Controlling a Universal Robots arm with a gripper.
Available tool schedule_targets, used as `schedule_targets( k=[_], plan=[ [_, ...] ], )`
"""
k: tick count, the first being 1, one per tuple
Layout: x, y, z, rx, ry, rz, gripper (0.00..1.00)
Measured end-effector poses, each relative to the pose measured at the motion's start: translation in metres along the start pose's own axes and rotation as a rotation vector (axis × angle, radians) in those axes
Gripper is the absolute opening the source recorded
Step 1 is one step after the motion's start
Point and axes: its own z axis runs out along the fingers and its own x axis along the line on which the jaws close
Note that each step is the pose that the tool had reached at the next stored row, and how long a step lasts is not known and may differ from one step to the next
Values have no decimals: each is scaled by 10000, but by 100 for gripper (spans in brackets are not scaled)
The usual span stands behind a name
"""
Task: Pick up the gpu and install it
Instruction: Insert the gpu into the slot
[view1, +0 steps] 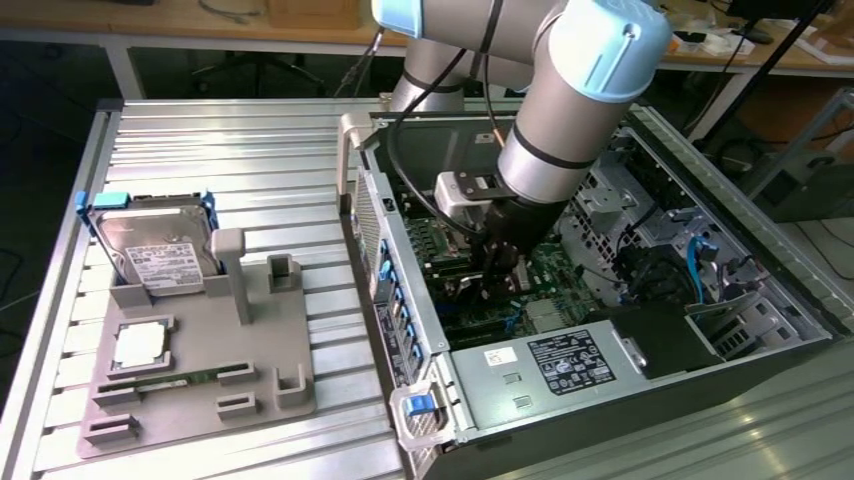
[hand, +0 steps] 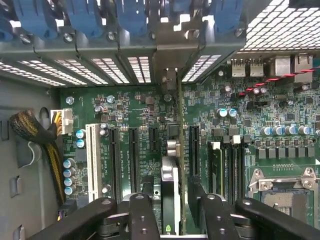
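The gpu (hand: 171, 190) stands edge-on in a motherboard slot inside the open PC case (view1: 400, 250). Its silver end bracket (hand: 170, 80) sits against the case's rear slot wall. My gripper (hand: 171, 200) straddles the card from above, with one black finger (hand: 147, 187) on one side and the other on the opposite side. Both fingers stand slightly off the card, so the gripper is open. In the exterior view the gripper (view1: 497, 285) reaches down into the case over the green motherboard (view1: 554, 275), and it covers the card.
Beside the case, a grey fixture (view1: 200, 360) holds a hard drive (view1: 154, 255), a CPU (view1: 140, 345) and a RAM stick (view1: 174, 380). A power supply (view1: 561, 365) fills the case's near corner. Blue slot latches (hand: 80, 17), a cable bundle (hand: 35, 130) and a CPU socket (hand: 285, 192) surround the card.
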Motion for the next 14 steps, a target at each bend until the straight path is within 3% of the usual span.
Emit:
schedule_targets(
  k=[3,8,14],
  plan=[
    [0,2,-52,-1,2,0,40],
    [-2,13,-278,-3,0,0,40],
    [-3,15,-320,-2,-3,0,39]
  ],
)
